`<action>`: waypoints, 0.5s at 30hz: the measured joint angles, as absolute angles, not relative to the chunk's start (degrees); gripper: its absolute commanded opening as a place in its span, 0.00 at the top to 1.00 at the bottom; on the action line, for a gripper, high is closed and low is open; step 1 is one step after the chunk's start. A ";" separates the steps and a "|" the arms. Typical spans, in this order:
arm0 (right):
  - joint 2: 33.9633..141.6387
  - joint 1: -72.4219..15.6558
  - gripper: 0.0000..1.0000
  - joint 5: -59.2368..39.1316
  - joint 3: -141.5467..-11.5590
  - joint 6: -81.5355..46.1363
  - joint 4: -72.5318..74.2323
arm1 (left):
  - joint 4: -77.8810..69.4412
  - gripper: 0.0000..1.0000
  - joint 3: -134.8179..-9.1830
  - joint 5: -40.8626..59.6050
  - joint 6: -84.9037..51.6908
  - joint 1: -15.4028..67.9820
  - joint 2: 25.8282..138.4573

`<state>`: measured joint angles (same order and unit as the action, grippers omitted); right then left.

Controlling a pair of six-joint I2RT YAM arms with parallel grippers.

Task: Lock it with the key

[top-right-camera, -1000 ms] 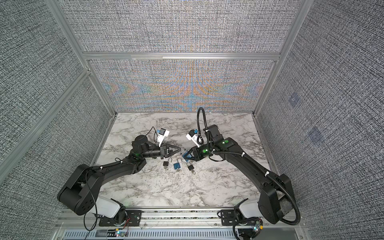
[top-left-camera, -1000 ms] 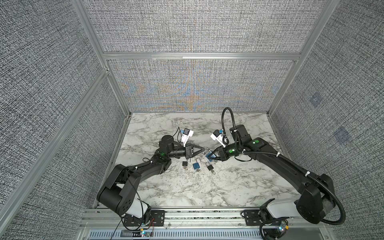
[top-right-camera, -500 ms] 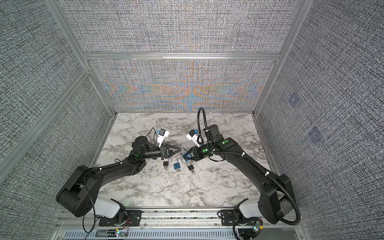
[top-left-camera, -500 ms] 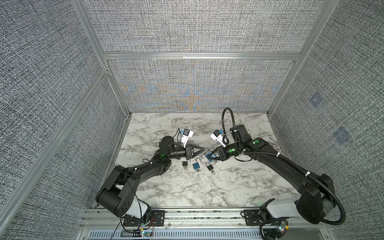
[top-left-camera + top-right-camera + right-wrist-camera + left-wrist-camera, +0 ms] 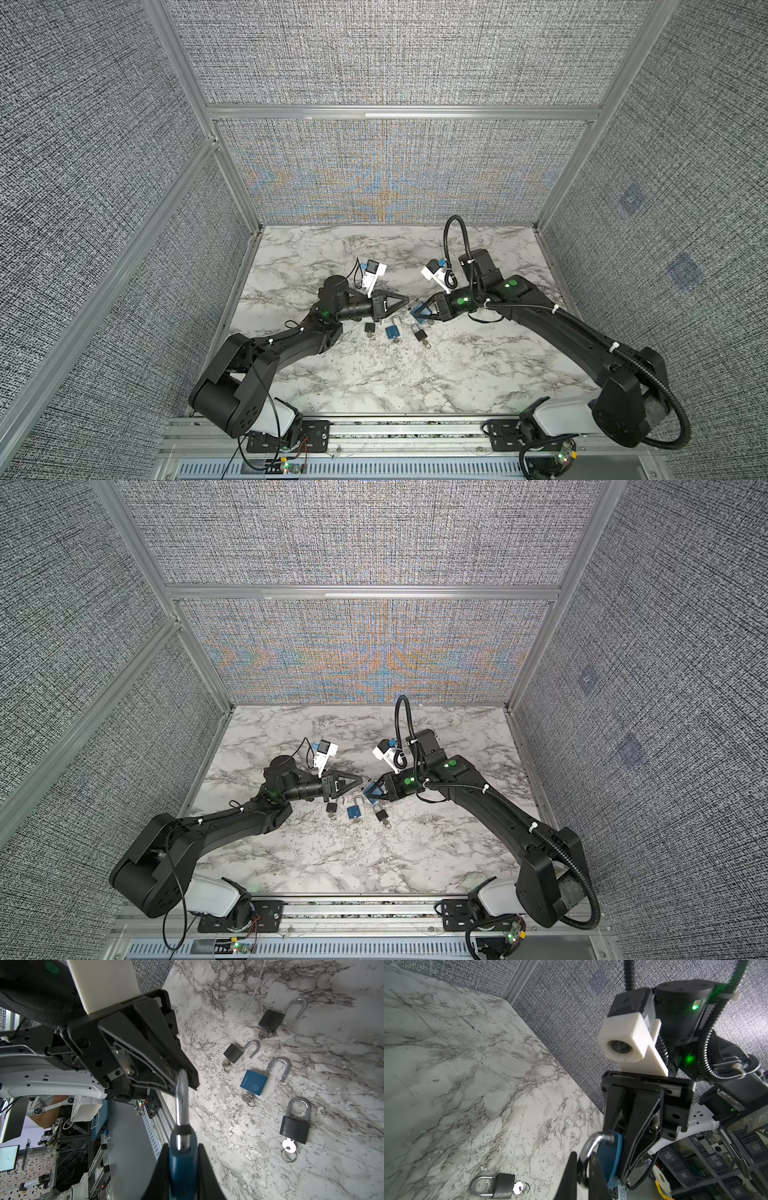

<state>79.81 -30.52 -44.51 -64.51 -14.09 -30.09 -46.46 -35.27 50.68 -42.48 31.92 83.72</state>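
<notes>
A blue padlock (image 5: pixel 182 1167) is held above the marble table between my two grippers. My right gripper (image 5: pixel 182 1147) is shut on its blue body (image 5: pixel 609 1157). My left gripper (image 5: pixel 583 1159) is shut on its silver shackle (image 5: pixel 181 1101), which sticks out of the body. In both top views the left gripper (image 5: pixel 409 300) (image 5: pixel 362 780) and the right gripper (image 5: pixel 417 312) (image 5: pixel 370 792) meet tip to tip over the middle of the table. The key of the held padlock is hidden.
Several other padlocks lie on the table (image 5: pixel 374 374) below the grippers, each with a key in it. They include a blue one (image 5: pixel 253 1082) with its shackle open, a small black one (image 5: pixel 233 1052) and a black one (image 5: pixel 295 1129) with its shackle down. Fabric walls (image 5: pixel 395 174) surround the table.
</notes>
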 measured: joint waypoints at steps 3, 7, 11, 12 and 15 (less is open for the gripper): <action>79.99 -30.57 1.00 -44.21 -64.51 -14.39 -29.78 | -46.46 1.00 -34.89 49.47 -42.54 32.27 83.44; 80.55 -30.70 1.00 -44.07 -64.51 -14.44 -29.76 | -46.35 1.00 -33.98 47.66 -42.81 32.93 82.83; 81.25 -30.74 1.00 -43.94 -64.51 -14.74 -29.82 | -46.41 1.00 -32.95 45.39 -43.57 33.69 82.54; 81.45 -30.74 1.00 -43.94 -64.55 -14.81 -29.85 | -46.54 1.00 -32.71 44.99 -43.86 33.89 82.52; 82.08 -30.76 1.00 -43.48 -65.32 -15.25 -30.28 | -46.87 1.00 -32.21 43.75 -44.58 34.52 82.43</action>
<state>82.08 -30.76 -43.48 -65.32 -15.25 -30.28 -46.87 -32.21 43.75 -44.58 34.52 82.43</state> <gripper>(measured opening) 0.145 0.106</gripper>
